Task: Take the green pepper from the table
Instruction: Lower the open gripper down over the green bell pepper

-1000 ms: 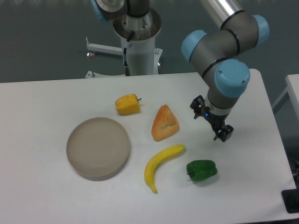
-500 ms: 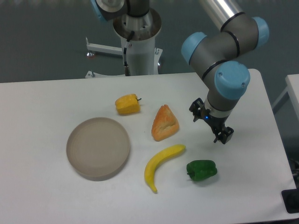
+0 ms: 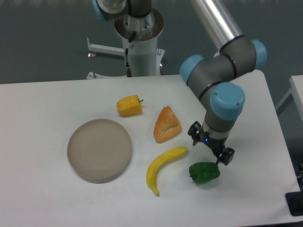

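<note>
The green pepper (image 3: 204,172) is small, glossy and dark green, and lies on the white table (image 3: 47,104) at the front right. My gripper (image 3: 211,148) hangs well above and slightly behind the pepper, its two black fingers spread apart with nothing between them. One finger (image 3: 227,156) is high above the pepper's right end. The gripper does not hold the pepper.
A yellow banana (image 3: 163,167) lies just left of the pepper. An orange wedge (image 3: 166,125) sits behind it, a yellow pepper (image 3: 129,105) farther back, and a round beige plate (image 3: 99,149) at the left. The table's right edge is near the gripper.
The gripper has moved down and slightly left toward the green pepper, from well behind it to well above and slightly behind it. The objects on the table have not moved.
</note>
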Robot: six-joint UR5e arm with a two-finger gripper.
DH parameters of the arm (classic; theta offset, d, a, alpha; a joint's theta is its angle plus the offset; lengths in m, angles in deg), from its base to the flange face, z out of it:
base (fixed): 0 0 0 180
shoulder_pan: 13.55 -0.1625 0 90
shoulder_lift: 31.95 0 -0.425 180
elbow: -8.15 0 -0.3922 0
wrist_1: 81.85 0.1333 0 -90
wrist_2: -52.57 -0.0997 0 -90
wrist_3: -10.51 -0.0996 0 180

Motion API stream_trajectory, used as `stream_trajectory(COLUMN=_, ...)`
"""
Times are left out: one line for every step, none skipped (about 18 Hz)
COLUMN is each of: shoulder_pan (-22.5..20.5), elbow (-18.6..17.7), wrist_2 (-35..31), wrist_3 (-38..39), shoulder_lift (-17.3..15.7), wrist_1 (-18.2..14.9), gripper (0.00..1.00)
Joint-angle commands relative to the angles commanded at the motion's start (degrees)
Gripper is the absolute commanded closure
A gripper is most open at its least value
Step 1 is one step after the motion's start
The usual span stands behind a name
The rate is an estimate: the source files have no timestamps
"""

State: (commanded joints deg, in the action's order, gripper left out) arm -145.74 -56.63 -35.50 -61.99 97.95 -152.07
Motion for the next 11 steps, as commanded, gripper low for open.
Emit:
stream_trajectory(shoulder_pan=0.0, elbow=0.0, wrist_2=-0.09, wrist_3=-0.35, shoulder_lift=0.09, wrist_1=0.09, gripper=0.0)
stream_trajectory(shoulder_pan=0.0, elbow=-0.09, wrist_2=-0.09, wrist_3=-0.79, shoulder_lift=0.27, wrist_1=0.35, gripper=0.0)
stream_trajectory(shoulder_pan=0.0, elbow=0.0, wrist_2=0.0, wrist_3=-3.67, shoulder_lift=0.53, wrist_1=0.18, gripper=0.0)
stream_trajectory(shoulder_pan=0.0, elbow=-0.09, wrist_2=-0.09, wrist_3=-5.7, shoulder_lift=0.79, wrist_1=0.18, gripper=0.0)
stream_trajectory(shoulder_pan=0.0, elbow=0.0, wrist_2=-0.17, wrist_3=-6.85, shoulder_lift=1.23, wrist_1=0.18, gripper=0.0)
stream_trajectory(shoulder_pan=0.0, elbow=0.35, wrist_2=-0.09, wrist_3=-7.82, shoulder_lift=1.67, wrist_1=0.35, gripper=0.0)
stream_trajectory(shoulder_pan=0.09, elbow=0.96, wrist_2=-0.09, wrist_3=-9.39, shoulder_lift=2.46, wrist_1=0.7, gripper=0.0)
stream_trajectory(shoulder_pan=0.0, elbow=1.66, wrist_2=0.0, wrist_3=-10.71, shoulder_lift=2.81, wrist_1=0.88, gripper=0.0)
stream_trajectory(shoulder_pan=0.0, elbow=1.93, wrist_2=0.0, wrist_3=-11.42, shoulder_lift=3.34, wrist_1=0.88, gripper=0.0)
stream_trajectory(shoulder_pan=0.0, elbow=2.02, wrist_2=0.0, wrist_3=-11.61, shoulder_lift=3.52, wrist_1=0.97, gripper=0.0)
stream_trajectory(shoulder_pan=0.0, elbow=2.02, wrist_2=0.0, wrist_3=-11.61, shoulder_lift=3.78, wrist_1=0.97, gripper=0.0)
